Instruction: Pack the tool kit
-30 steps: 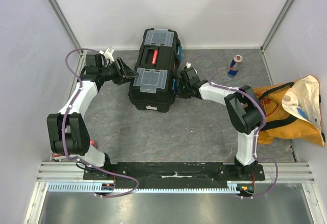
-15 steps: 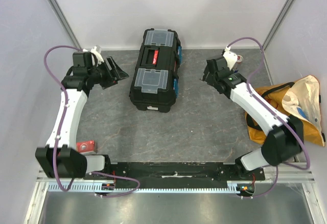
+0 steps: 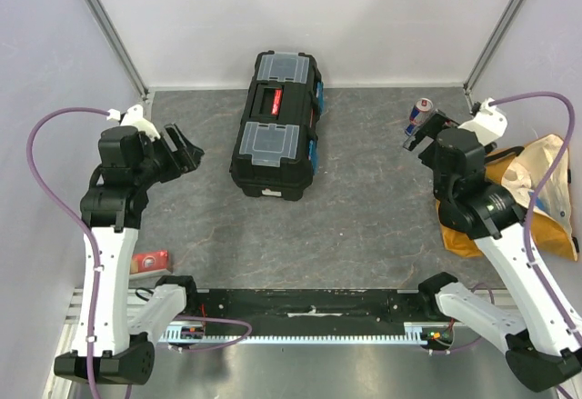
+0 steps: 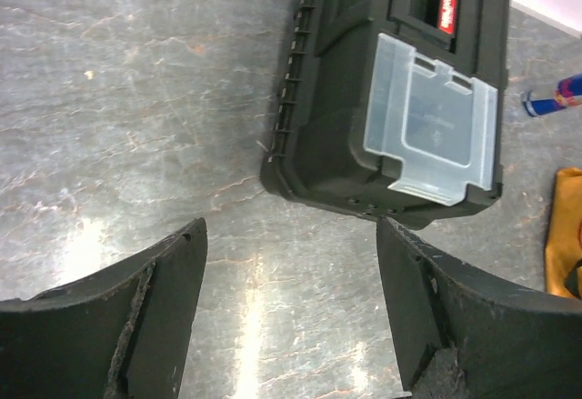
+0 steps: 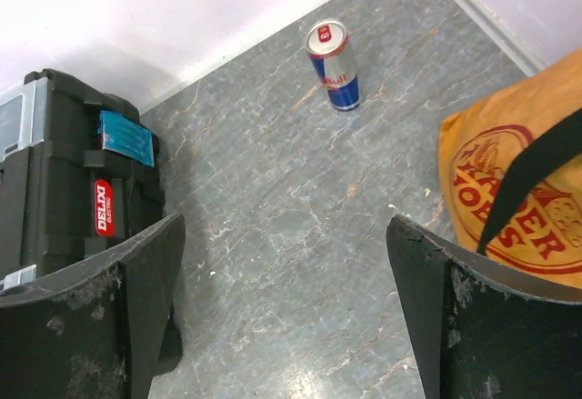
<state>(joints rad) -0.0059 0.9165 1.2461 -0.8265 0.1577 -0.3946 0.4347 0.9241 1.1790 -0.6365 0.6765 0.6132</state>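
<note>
- Black toolbox (image 3: 273, 126) sits on the grey table (image 3: 355, 217), toward the back wall and roughly midway between the two arms. Its long side runs front to back, a little slanted.
- Its top faces up. Two clear lids (image 3: 266, 141) lie flat, one at each end, with a red label (image 3: 275, 101) in the handle recess between them. A blue latch (image 5: 125, 137) shows on the side facing the right arm.
- Left gripper (image 4: 291, 254) hangs off to the left of the toolbox, well apart from it and pointed toward it. Its fingers are spread wide with nothing between them.
- Right gripper (image 5: 286, 244) is raised on the right side, near the drink can (image 5: 332, 64) as seen from above. Its fingers are spread wide and it holds nothing.
- The can, blue and silver, stands upright near the back right corner, apart from the toolbox.
- Yellow-orange bag (image 3: 532, 194) is slumped at the right edge with a black strap across it, partly behind the right arm.
- Small red object (image 3: 150, 260) lies on the table near the left arm's base. It is too small to tell what it is.
</note>
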